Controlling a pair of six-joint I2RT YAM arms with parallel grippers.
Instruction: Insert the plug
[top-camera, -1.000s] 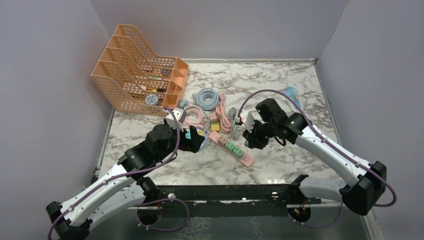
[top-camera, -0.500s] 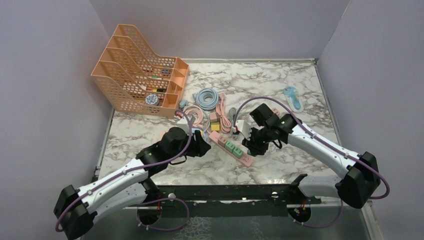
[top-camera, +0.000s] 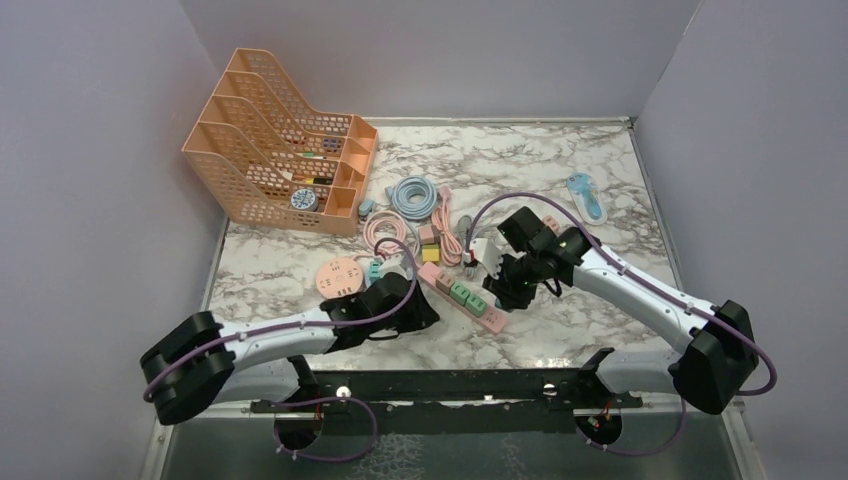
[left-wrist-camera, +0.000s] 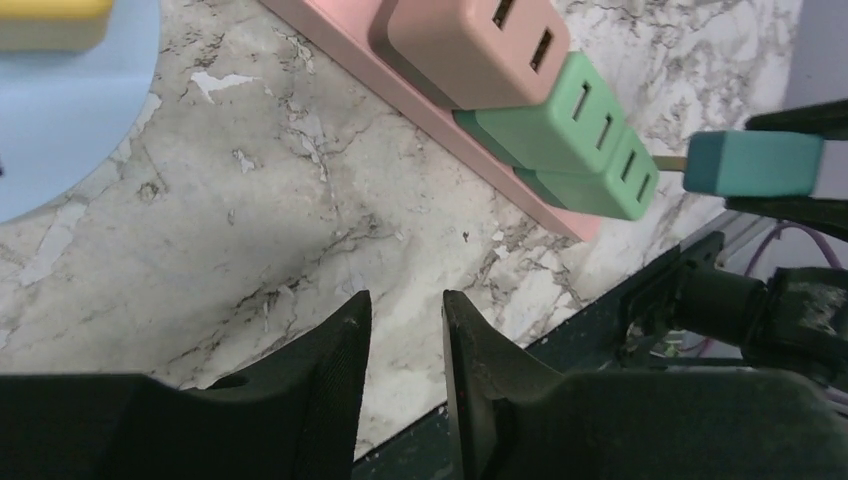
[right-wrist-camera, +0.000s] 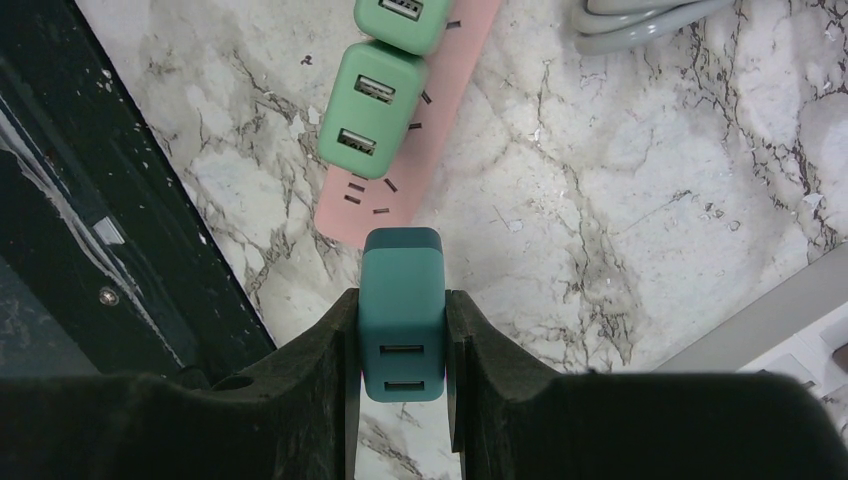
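two arms reach over the marble table (top-camera: 560, 160), and the largest thing on it, an orange file rack (top-camera: 270, 140) in the upper left of the top view, plays no part here. at the centre of that view lies the pink power strip (top-camera: 487, 317), running diagonally toward the lower right, with cable coils (top-camera: 412, 193) above it. the right gripper (top-camera: 508, 290) hangs over the strip's lower end, and its wrist view shows it pinching the teal plug (right-wrist-camera: 402, 310) squarely between both fingers, usb ports facing the camera. just above the plug in that frame is the bare end of the strip (right-wrist-camera: 340, 222), showing free slots, with a green charger (right-wrist-camera: 372, 108) already seated next to them. the left gripper (left-wrist-camera: 407, 300) sits low at the bottom of its own view, fingers nearly pressed together with only a narrow gap and nothing between them. from there a metal prong shows on the plug (left-wrist-camera: 752, 163), aimed at the strip's end but clearly apart from it. judging by this, the step in hand is lining the plug up with the last free socket. the next move likely calls for shifting the plug over those slots, matching the prongs to their angle, then pushing straight in. the strip looks light and may slide, so the left arm could brace it.
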